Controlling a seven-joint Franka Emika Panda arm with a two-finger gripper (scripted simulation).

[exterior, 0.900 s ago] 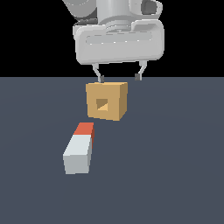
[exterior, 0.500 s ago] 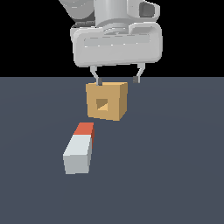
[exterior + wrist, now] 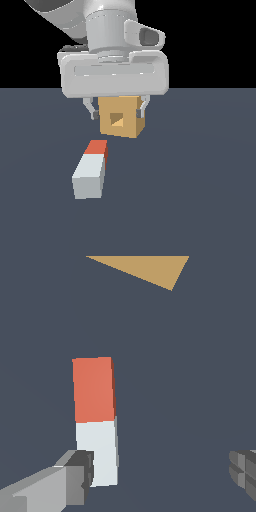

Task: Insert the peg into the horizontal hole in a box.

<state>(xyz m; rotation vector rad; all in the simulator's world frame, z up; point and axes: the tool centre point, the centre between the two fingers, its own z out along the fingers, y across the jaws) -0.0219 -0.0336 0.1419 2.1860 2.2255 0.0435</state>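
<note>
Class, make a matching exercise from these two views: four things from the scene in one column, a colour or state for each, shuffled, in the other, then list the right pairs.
Column one:
1. peg
2. box
3. horizontal hole
4. gripper

Column two:
A. tan-orange, standing on the dark floor
B. open, fingers apart, holding nothing
C. lying flat, pale grey-white with one red-orange end
D. small dark square opening in the face turned to the exterior view

Pairs: 1-C, 2-A, 3-D, 4-B
</note>
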